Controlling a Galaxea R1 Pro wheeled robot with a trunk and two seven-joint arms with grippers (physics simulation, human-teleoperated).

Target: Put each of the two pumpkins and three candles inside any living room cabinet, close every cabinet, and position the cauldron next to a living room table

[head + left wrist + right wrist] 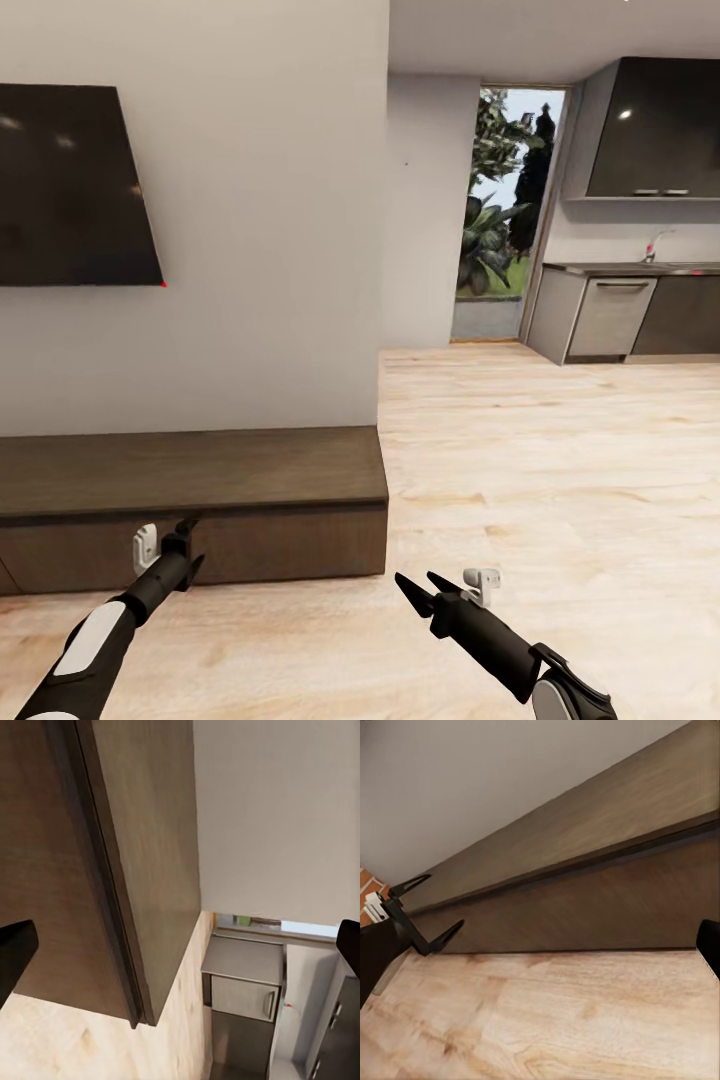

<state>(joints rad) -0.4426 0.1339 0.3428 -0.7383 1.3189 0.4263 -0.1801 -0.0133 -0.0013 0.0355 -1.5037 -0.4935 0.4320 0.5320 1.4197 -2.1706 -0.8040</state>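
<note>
No readable text anywhere

No letters, numbers, brand marks or signs can be read on the dark wall screen [75, 185], the cabinet [200, 480], the kitchen units [610, 315] or the wood floor [550, 450]; every surface is plain.

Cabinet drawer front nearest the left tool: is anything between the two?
Nothing visible. The left tool hangs open right in front of the cabinet, by the drawer front's upper edge, with only bare wooden floor below. The front looks shut, and the right tool hangs open off to the side over floor.
</note>
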